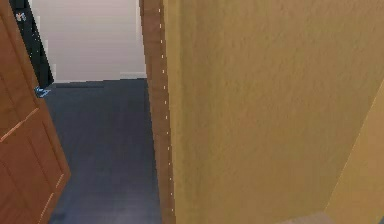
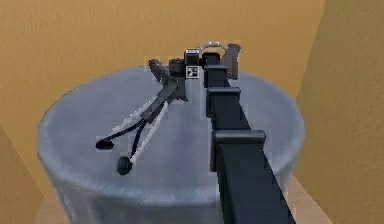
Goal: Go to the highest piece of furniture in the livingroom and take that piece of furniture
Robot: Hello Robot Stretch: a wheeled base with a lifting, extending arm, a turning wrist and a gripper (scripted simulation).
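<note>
A round grey-blue piece of furniture (image 2: 85, 115) with a flat top stands low against a yellow wall in the arm side view. My arm (image 2: 240, 150), a dark square bar, reaches out over it from the bottom edge. At the arm's far end is the gripper (image 2: 114, 156), its dark body beside one white marked square (image 2: 192, 70). Its thin fingers (image 2: 140, 125) slant down to the left over the bare grey top. The gripper holds nothing.
In the forward view a yellow wall (image 1: 270, 110) is close on the right, ending at a brown door frame (image 1: 155, 100). A brown door (image 1: 25, 140) is swung aside at the left. Blue-grey floor (image 1: 105, 130) runs between them to a white wall (image 1: 90, 40).
</note>
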